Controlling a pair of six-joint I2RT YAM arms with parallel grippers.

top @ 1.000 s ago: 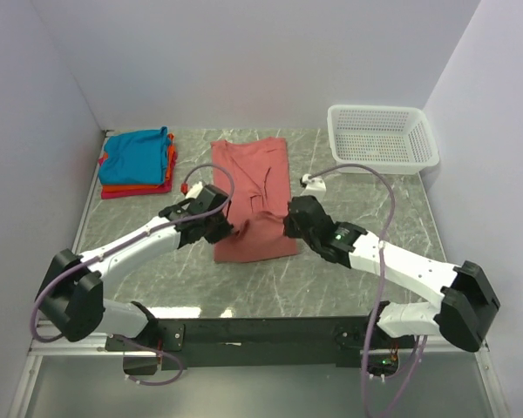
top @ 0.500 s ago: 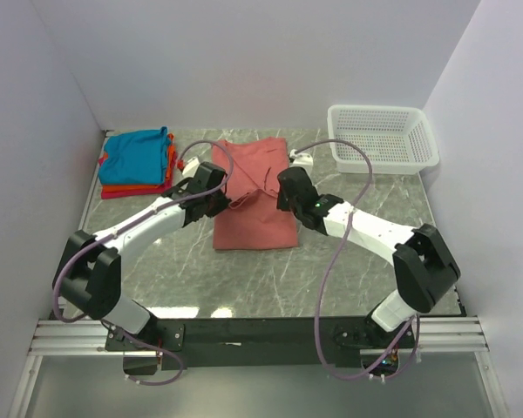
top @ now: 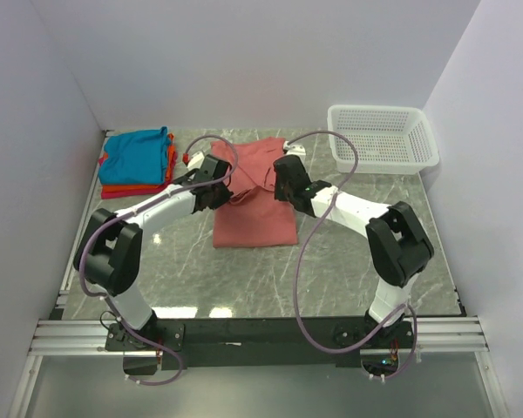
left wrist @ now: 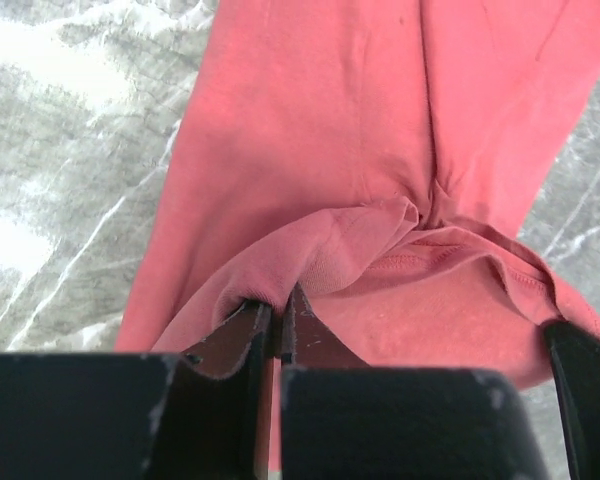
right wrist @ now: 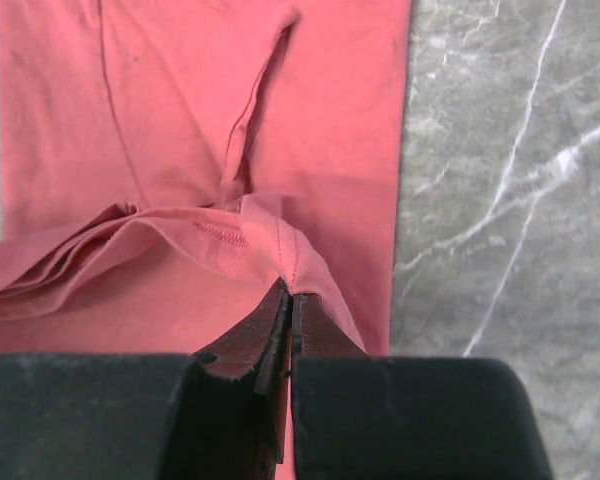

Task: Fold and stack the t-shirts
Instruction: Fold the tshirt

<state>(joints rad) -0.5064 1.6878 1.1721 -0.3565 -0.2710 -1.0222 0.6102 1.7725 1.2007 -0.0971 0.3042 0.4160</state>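
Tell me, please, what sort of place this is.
Most likely a robotics lab cell, not a home: plain white walls box in a marble-patterned table, the left arm and right arm are bolted at its near edge, and folded t-shirts and a mesh basket look staged.

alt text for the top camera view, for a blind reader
Seen from above, the left gripper and right gripper each pinch a raised fold of a pink shirt lying in the middle. A stack of folded shirts sits at the far left, a white basket at the far right.
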